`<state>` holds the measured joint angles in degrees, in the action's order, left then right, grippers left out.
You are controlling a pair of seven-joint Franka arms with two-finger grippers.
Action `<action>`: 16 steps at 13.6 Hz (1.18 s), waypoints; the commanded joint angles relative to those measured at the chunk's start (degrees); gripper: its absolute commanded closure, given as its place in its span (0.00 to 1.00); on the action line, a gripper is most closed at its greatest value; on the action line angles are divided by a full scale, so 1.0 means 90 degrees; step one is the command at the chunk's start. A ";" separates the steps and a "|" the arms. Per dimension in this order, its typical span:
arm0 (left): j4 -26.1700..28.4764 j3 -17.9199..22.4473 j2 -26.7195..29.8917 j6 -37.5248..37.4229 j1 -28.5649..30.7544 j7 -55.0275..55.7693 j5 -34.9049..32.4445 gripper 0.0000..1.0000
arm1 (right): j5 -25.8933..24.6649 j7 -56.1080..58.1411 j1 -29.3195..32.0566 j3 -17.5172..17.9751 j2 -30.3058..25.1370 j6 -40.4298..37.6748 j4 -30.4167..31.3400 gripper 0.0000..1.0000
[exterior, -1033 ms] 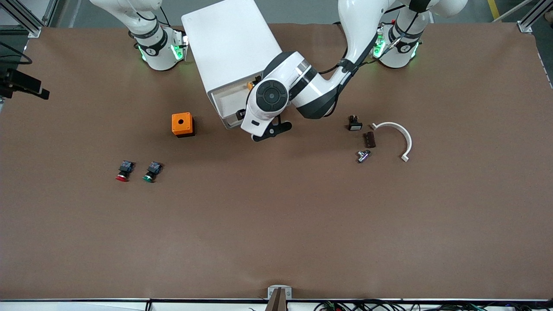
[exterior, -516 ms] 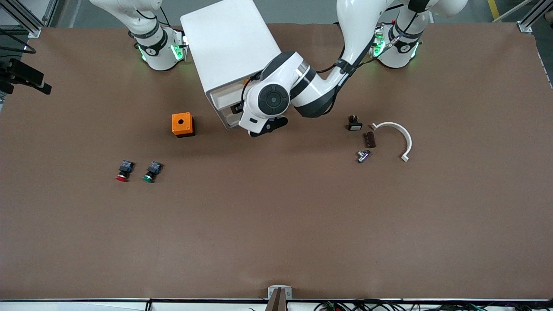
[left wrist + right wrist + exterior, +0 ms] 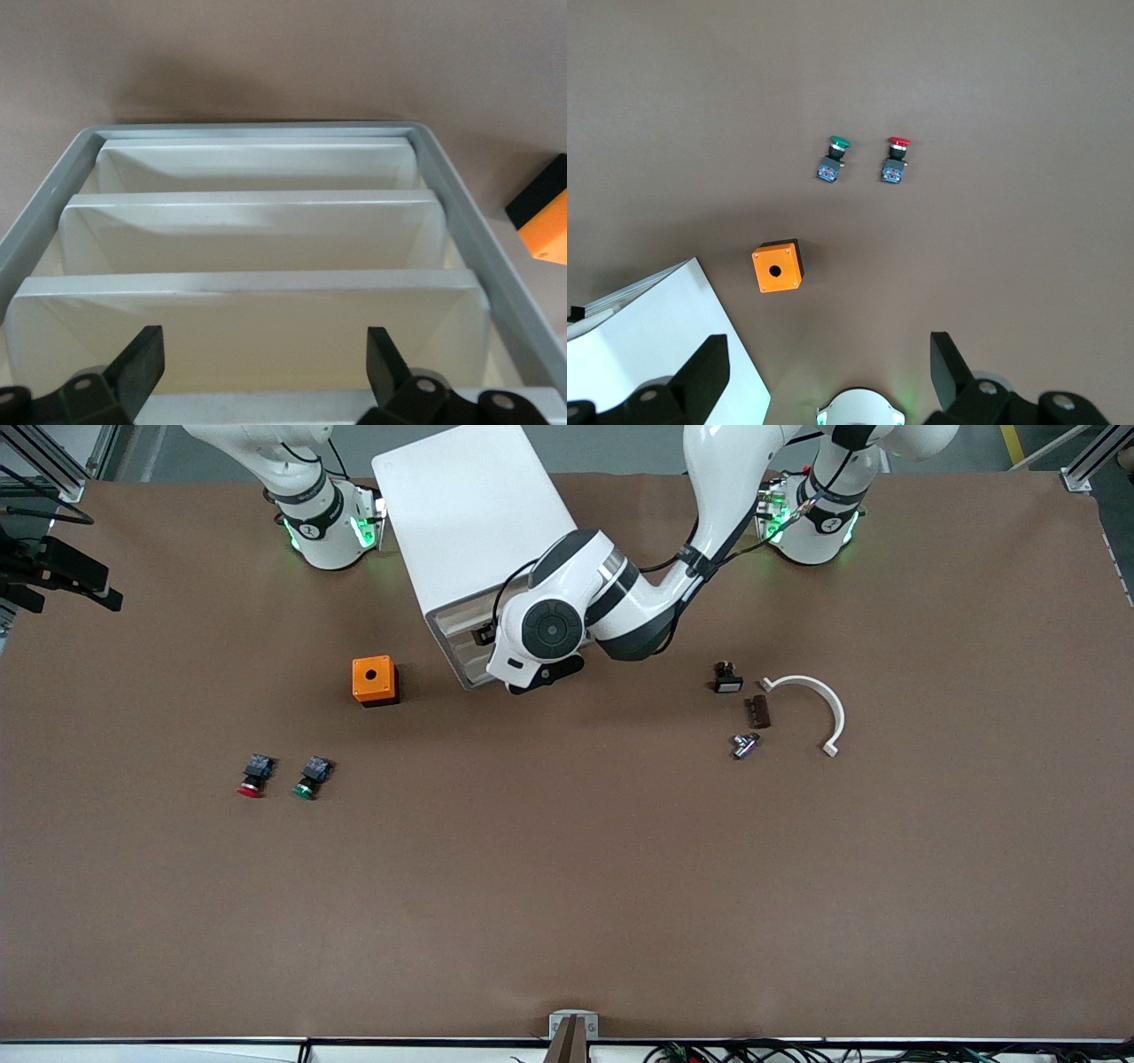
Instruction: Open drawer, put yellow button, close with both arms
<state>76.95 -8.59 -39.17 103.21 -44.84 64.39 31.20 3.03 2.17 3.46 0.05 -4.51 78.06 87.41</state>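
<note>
The brown table (image 3: 567, 886) is lying largely bare toward the front camera. The white cabinet (image 3: 469, 514) is standing between the arm bases, its drawer (image 3: 248, 323) fronts nearly flush. The left gripper (image 3: 261, 367) is hovering spread wide at the drawer's front edge, holding nothing. The right gripper (image 3: 828, 372) is waiting, fingers apart, high above the table. The yellow button is not visible.

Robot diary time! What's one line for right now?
left gripper: fingers open, at cabinet drawer fronts | top drawer: nearly shut | right gripper: open, waiting above table | red button, green button: untouched
</note>
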 commanded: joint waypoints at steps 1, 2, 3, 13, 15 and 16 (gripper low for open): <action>0.0210 -0.0110 0.0124 -0.0013 -0.0017 0.0033 0.0156 0.00 | -0.0043 -0.0035 -0.0014 -0.0016 -0.0261 0.0154 0.0258 0.00; 0.0220 -0.0110 0.0124 -0.0013 -0.0017 0.0033 0.0156 0.00 | -0.0092 -0.0026 -0.0014 -0.0016 -0.0300 0.0203 0.0278 0.00; 0.0220 -0.0120 0.0124 -0.0013 -0.0017 0.0033 0.0156 0.00 | -0.0353 0.0042 -0.0023 -0.0016 -0.0358 0.0348 0.0278 0.00; 0.0210 -0.0110 0.0202 -0.0013 0.0080 0.0033 0.0146 0.00 | -0.0522 0.0091 -0.0102 -0.0074 -0.0953 0.0769 0.1088 0.00; 0.0210 -0.0062 0.0309 -0.0013 0.0129 0.0033 0.0078 0.00 | -0.0522 0.0091 -0.0092 -0.0074 -0.0954 0.0760 0.1089 0.00; 0.0210 -0.0032 0.0358 -0.0013 0.0158 0.0033 0.0049 0.00 | -0.0522 0.0082 -0.0082 -0.0074 -0.0954 0.0731 0.1089 0.00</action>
<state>77.36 -9.20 -38.52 103.22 -44.21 64.40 31.38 -1.08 2.62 3.07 -0.22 -11.01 83.74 94.93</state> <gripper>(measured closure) 0.000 0.000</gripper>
